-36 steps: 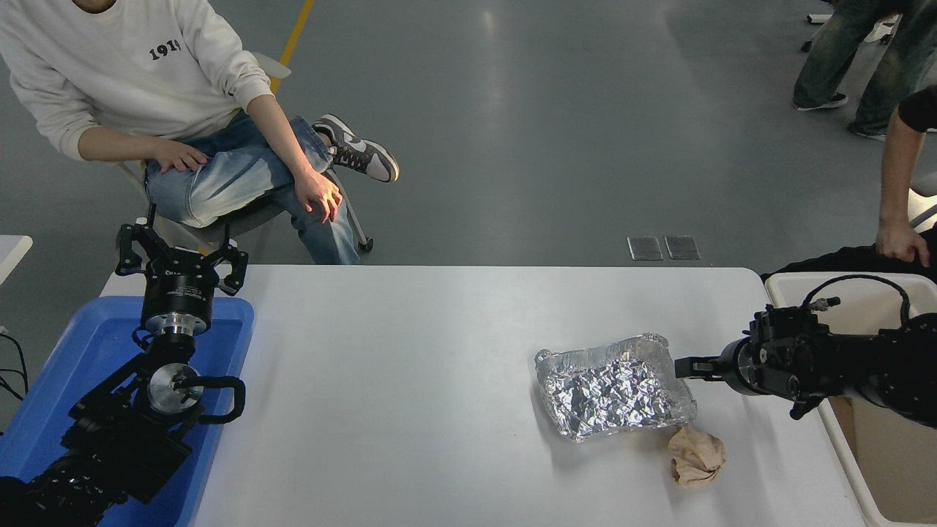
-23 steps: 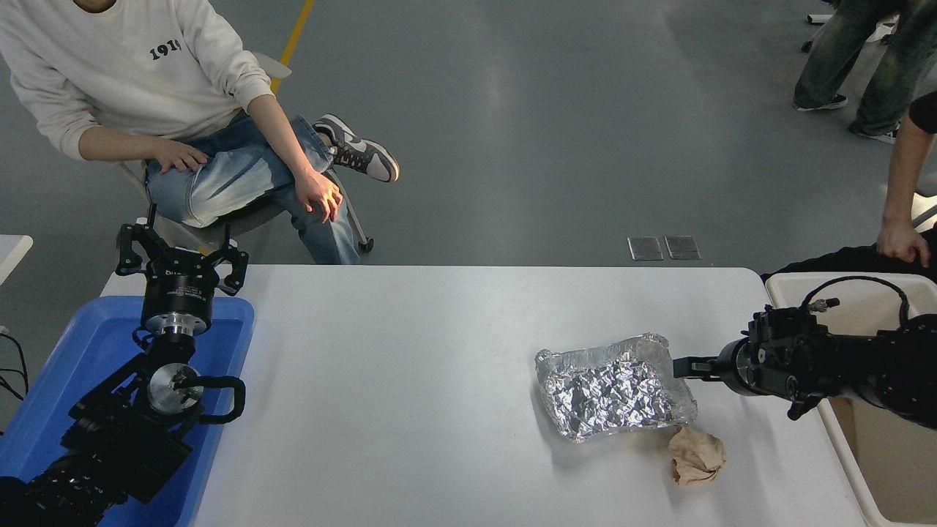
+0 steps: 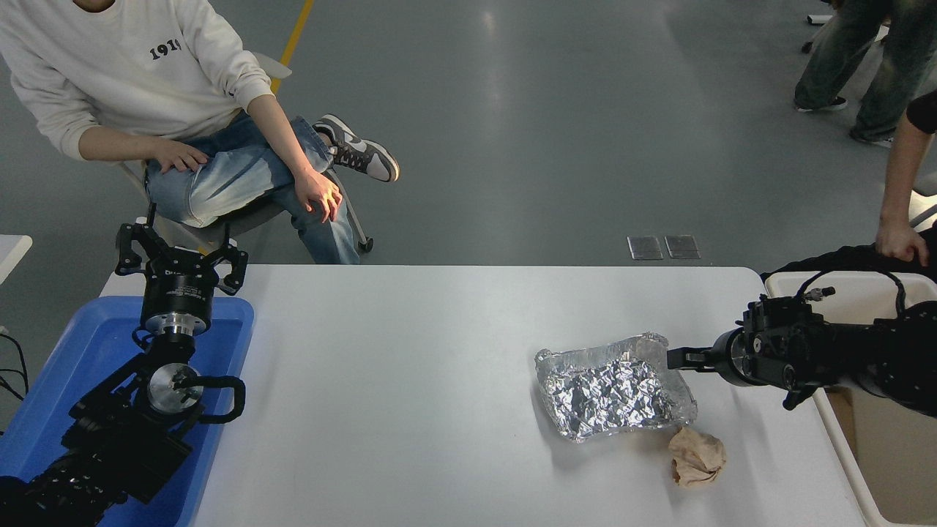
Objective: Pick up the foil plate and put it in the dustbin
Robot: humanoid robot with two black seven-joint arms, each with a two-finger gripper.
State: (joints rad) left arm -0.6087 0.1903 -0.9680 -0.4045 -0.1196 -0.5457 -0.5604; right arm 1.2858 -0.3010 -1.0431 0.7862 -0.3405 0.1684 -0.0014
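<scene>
Reaching in from the right, the right claw (image 3: pixel 672 359) has its tip at the plate (image 3: pixel 613 386), right against the raised rim on the near side of the claw; whether the fingers are parted or already pinching the foil cannot be told from this angle. The plate lies flat on the bench (image 3: pixel 410 380), just ahead of the claw, with a paper ball (image 3: pixel 696 457) close beside its corner. Behind the claw, past the bench edge, stands the dustbin (image 3: pixel 842 289).

Thin crinkled foil like this is likely very light and easily bent: a hard squeeze would crush it, and a loose pinch may let it slide or flop. The rim nearest the claw looks the sensible place to take hold, since the floor of the plate gives nothing to grip.

White and smooth, the bench would probably let the plate skid if pushed. Far across from the claw, the left claw (image 3: pixel 181 257) is parked over a blue tub (image 3: pixel 88 344). A seated person (image 3: pixel 154 88) and a hand (image 3: pixel 899 241) near the dustbin are at the far side, over a grey floor.
</scene>
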